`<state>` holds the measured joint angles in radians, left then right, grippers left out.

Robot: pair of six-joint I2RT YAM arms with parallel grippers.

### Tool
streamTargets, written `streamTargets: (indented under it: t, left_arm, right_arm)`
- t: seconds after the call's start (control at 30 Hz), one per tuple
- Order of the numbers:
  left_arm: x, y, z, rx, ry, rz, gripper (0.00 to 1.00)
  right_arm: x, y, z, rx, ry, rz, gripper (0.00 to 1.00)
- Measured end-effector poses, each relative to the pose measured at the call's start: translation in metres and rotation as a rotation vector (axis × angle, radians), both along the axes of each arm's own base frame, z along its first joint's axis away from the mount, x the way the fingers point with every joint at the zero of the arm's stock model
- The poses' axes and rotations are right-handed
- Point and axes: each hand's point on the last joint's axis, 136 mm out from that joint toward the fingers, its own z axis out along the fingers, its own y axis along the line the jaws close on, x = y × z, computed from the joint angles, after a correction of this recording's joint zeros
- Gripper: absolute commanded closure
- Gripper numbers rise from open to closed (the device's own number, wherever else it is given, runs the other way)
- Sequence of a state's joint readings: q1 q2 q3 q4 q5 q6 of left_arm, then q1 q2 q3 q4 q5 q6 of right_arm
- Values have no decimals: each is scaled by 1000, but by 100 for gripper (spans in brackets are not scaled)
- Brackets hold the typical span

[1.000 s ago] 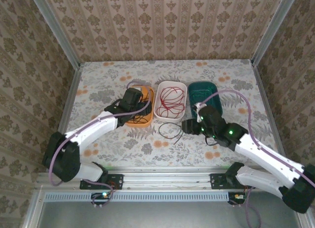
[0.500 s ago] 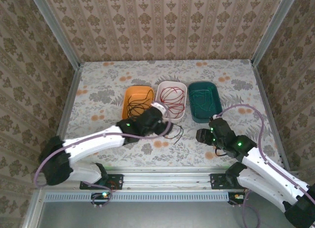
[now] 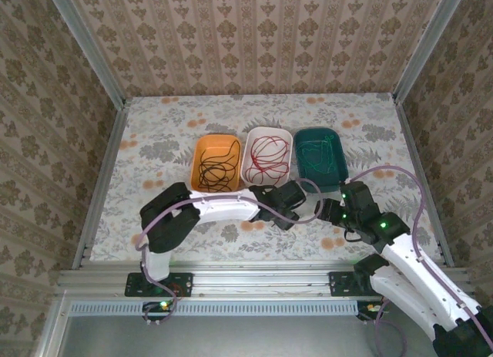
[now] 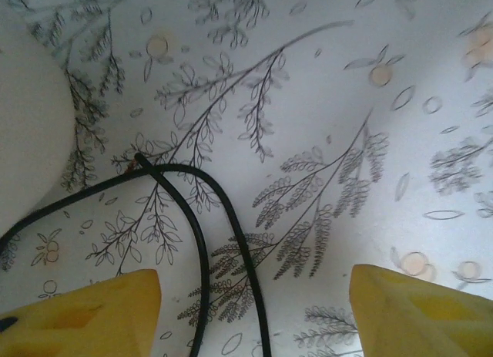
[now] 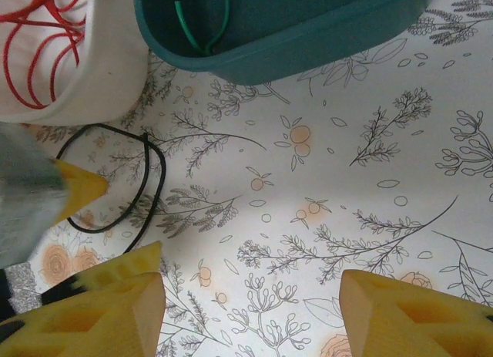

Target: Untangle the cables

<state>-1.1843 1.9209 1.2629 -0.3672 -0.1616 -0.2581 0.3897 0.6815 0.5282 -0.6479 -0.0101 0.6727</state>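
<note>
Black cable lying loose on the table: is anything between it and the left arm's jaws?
Nothing visible. The black cable lies on the bare table just beyond the open jaws, and two of its strands run between them.

Black cable [image 4: 204, 258] looped on table [image 5: 347, 180]; red cable [image 3: 266, 158] in white tray [image 5: 115, 72] (green cable [image 5: 203, 48], seemingly, teal tray [image 5: 308, 33]).

You're driving a left arm [image 3: 219, 207] and a right arm [image 3: 412, 261], both wearing smooth white shells over black joints. Lavender hoses [image 3: 385, 169] are looping along them. Small green lights [image 3: 379, 226] are glowing on the right arm's black wrist. Yellow, hollow, wedge-shaped fingers [image 4: 85, 314] are tipping each arm.
</note>
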Motion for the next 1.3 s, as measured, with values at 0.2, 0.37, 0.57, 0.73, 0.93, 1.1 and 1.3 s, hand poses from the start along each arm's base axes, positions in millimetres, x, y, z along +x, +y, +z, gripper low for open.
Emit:
streamTargets:
  t: [0.2,0.37,0.57,0.73,0.93,1.1,1.3]
  left_arm:
    - [-5,2,-19,57,37,0,58]
    - [-15,-6,-21,36,64,-18,96]
    - [-15,-8,-19,19,43,-15,100]
    - [-24,-1,-13,4,-10,-28,100]
    - [-41,3,44,-136,-78,-77,100]
    - [-38,0,119,-335,-163,-82,100]
    - [-24,24,178,-465,-246,-50,100]
  right_arm:
    - [-3,-4,2,1,-4,-5,38]
    - [-5,-4,2,4,6,-4,38]
    - [-3,-4,14,18,-24,-6,38]
    - [-2,-6,16,20,-28,-18,38]
    - [-2,-8,15,18,-23,-29,38]
    - [-2,-9,15,19,-24,-31,38]
    - [-3,-9,15,21,-22,-29,38]
